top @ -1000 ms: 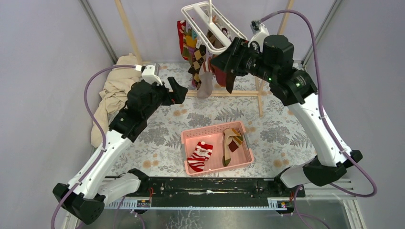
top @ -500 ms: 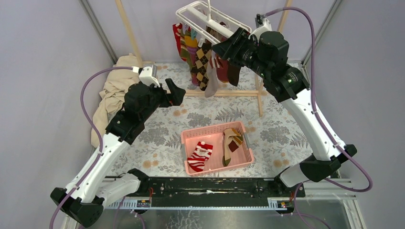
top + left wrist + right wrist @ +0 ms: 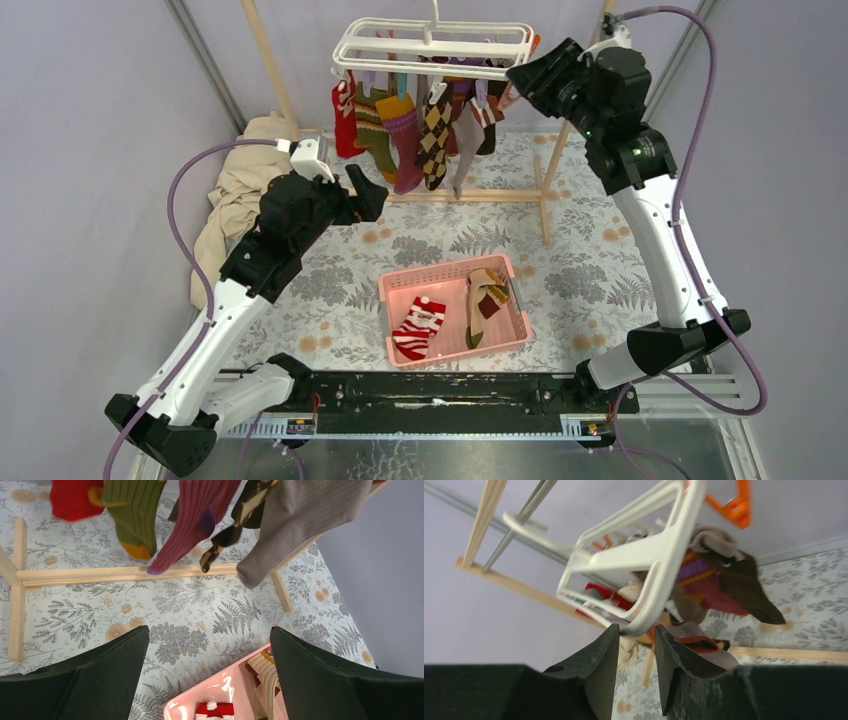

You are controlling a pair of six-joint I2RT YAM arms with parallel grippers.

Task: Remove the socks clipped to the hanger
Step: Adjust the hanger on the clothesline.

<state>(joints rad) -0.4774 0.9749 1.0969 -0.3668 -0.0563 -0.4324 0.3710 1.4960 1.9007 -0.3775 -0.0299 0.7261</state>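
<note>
Right gripper (image 3: pixel 636 630) straddles white plastic rectangular hanger (image 3: pixel 664 545) corner, clamping unclear; left gripper (image 3: pixel 209 629) gapes empty beneath mixed fabric socks (image 3: pixel 195 515)

Looking over all three views now, and there's nothing to read: no word, number, brand mark or label comes through legibly on anything in sight.
</note>
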